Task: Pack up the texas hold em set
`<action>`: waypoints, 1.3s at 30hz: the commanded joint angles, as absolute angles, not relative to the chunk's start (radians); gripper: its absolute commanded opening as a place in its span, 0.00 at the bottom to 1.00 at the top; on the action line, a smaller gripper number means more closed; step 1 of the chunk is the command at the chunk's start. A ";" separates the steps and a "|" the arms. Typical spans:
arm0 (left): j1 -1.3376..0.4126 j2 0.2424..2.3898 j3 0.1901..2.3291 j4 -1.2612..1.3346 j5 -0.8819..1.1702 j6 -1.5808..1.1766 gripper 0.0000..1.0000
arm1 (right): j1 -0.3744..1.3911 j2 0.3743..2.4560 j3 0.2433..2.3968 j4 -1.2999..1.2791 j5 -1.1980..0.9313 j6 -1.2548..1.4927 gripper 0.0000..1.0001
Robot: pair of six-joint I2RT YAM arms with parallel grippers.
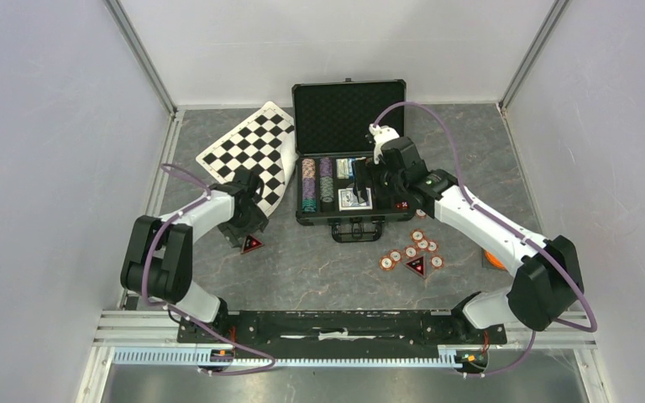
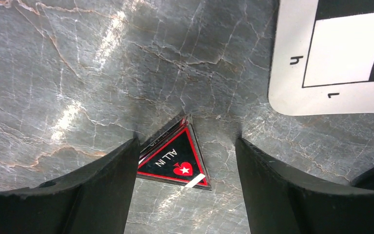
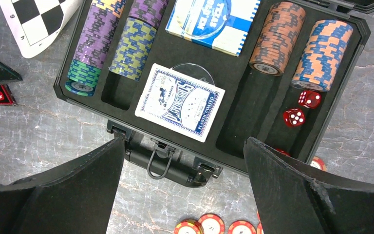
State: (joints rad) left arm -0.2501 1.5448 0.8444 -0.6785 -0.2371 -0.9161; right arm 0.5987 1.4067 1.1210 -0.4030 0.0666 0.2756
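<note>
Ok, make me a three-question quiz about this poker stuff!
1. Where is the ALL IN triangle by the left pincer? A) inside the case B) on the table between its fingers C) on the dice
2. What colour are the dice? A) green B) white C) red
3. The case lid is: A) open B) shut C) missing
Answers: 1 B, it lies on the table between the open fingers; 2 C, red with white dots; 3 A, the lid stands up behind the tray.
</note>
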 commanded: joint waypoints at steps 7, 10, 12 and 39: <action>-0.275 1.549 0.833 -0.802 -0.334 -0.974 0.97 | 0.578 1.361 1.093 -0.355 0.031 0.266 0.98; -0.275 1.515 0.824 -0.822 -0.335 -0.979 0.99 | 0.571 1.353 1.084 -0.352 0.020 0.260 0.98; -0.277 1.493 0.799 -0.823 -0.314 -0.992 0.98 | 0.566 1.346 1.077 -0.353 0.015 0.255 0.98; -0.318 1.497 0.733 -0.694 -0.315 -0.980 0.83 | 0.530 1.211 1.012 -0.371 -0.022 0.236 0.98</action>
State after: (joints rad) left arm -0.3183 1.4662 0.7822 -0.7506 -0.2928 -1.0054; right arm 0.5362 1.2472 1.0168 -0.3782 -0.0193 0.2523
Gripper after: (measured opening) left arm 0.864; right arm 0.979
